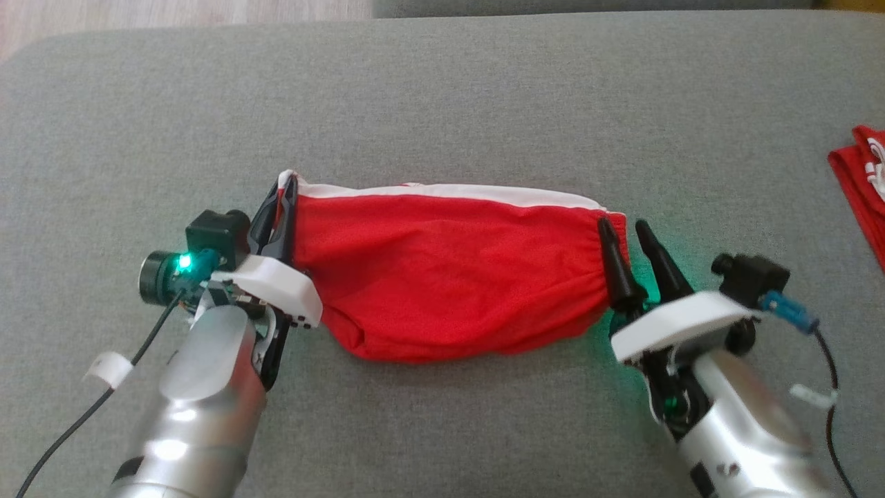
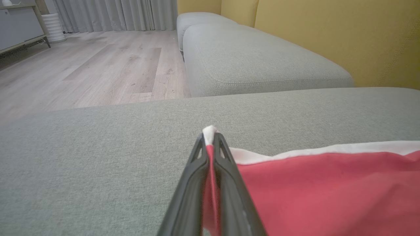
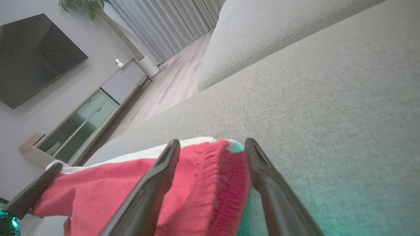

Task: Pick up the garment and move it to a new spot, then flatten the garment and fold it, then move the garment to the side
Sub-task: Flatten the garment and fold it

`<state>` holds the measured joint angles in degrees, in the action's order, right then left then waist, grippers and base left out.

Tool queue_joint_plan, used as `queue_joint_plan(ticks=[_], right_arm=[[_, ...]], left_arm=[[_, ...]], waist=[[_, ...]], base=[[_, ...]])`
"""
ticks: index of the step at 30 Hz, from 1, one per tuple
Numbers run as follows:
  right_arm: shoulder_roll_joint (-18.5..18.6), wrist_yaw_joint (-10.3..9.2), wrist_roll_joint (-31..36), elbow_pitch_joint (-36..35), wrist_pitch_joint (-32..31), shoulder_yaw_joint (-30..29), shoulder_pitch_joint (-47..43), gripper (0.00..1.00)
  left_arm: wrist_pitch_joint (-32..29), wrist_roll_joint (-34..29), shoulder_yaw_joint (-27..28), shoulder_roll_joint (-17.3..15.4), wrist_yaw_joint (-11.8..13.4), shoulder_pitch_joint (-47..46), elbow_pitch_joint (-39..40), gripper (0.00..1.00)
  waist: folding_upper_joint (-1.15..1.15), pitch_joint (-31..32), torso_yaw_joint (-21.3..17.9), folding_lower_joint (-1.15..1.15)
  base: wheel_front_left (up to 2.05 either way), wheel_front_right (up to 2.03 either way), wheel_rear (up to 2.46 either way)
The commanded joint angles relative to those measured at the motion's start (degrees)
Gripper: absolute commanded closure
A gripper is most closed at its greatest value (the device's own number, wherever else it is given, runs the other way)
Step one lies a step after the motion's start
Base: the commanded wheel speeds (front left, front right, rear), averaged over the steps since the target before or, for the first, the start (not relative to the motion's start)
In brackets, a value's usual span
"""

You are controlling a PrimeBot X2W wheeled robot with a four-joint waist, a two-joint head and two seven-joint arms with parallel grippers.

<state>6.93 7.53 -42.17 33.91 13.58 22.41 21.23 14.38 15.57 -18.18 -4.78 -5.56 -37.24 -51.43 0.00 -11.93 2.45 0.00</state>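
a red garment [image 1: 449, 277] lies stretched left to right on a grey sofa cushion [image 1: 442, 90]. the left gripper [image 1: 285, 187] pinches the garment's left end; the right gripper [image 1: 622, 225], fingers apart, straddles its right elastic edge.

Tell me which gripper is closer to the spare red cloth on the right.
Right. The right gripper is at the garment's end nearest the cloth; the left gripper pinches the opposite end.
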Motion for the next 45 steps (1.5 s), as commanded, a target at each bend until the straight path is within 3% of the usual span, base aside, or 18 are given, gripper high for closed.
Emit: queue_joint_plan(ticks=[1, 9, 26, 28, 29, 30, 32, 33, 40, 45], right_arm=[[0.80, -0.04, -2.94, -1.22, -0.24, 2.20, 2.69, 0.00], [3.23, -0.04, -9.84, 1.16, -1.31, 6.74, 5.79, 0.00], [4.61, -0.04, -15.76, 6.85, 0.55, 13.18, 9.76, 0.00], [4.84, -0.04, -16.16, 7.49, 0.60, 14.03, 10.34, 0.08], [4.95, -0.04, -16.29, 7.79, 0.63, 14.45, 10.65, 0.20], [4.98, -0.04, -16.56, 8.12, 0.65, 14.84, 10.91, 0.41], [5.11, -0.04, -16.85, 8.80, 0.72, 15.57, 11.55, 0.70], [5.15, -0.04, -17.04, 9.10, 0.76, 15.87, 11.82, 0.97], [5.89, -0.04, -16.72, 9.81, 1.31, 16.47, 13.33, 1.00], [7.19, -0.04, -12.38, 4.72, 1.39, 11.25, 14.54, 1.00]], left_arm=[[0.62, -0.49, 2.22, -1.76, 0.08, -1.53, 1.95, 1.00], [0.62, -0.99, 2.39, -1.48, -0.05, -1.84, 2.14, 1.00], [0.62, -1.74, 2.90, -0.96, -0.56, -1.82, 2.41, 1.00], [0.62, -1.82, 2.85, -0.84, -0.66, -1.94, 2.34, 1.00], [0.62, -1.87, 2.81, -0.78, -0.71, -1.99, 2.32, 1.00], [0.62, -1.89, 2.77, -0.71, -0.76, -2.01, 2.29, 1.00], [0.62, -1.89, 2.74, -0.59, -0.87, -2.06, 2.22, 1.00], [0.62, -1.89, 2.76, -0.56, -0.92, -2.08, 2.18, 1.00], [0.62, -1.95, 3.27, -0.79, -1.14, -1.79, 2.02, 1.00], [0.62, -1.61, 5.04, -1.71, -1.22, -1.53, 5.11, 1.00]], waist=[[0.00, -0.17, 0.01, 0.00], [0.00, -0.59, 0.21, 0.00], [0.00, -1.39, 1.17, 0.00], [0.00, -1.49, 1.41, 0.00], [0.00, -1.54, 1.53, 0.00], [0.00, -1.58, 1.65, 0.00], [0.00, -1.64, 1.88, 0.00], [0.00, -1.67, 1.99, 0.00], [0.00, -0.63, 2.41, 0.00], [0.00, 2.15, 2.06, 0.00]], base=[[0.00, 0.00, 0.00], [0.00, 0.00, 0.00], [0.00, 0.00, 0.00], [0.00, 0.00, 0.00], [0.00, 0.00, 0.00], [0.00, 0.00, 0.00], [0.00, 0.00, 0.00], [0.00, 0.00, 0.00], [0.00, 0.00, 0.00], [0.00, 0.00, 0.00]])
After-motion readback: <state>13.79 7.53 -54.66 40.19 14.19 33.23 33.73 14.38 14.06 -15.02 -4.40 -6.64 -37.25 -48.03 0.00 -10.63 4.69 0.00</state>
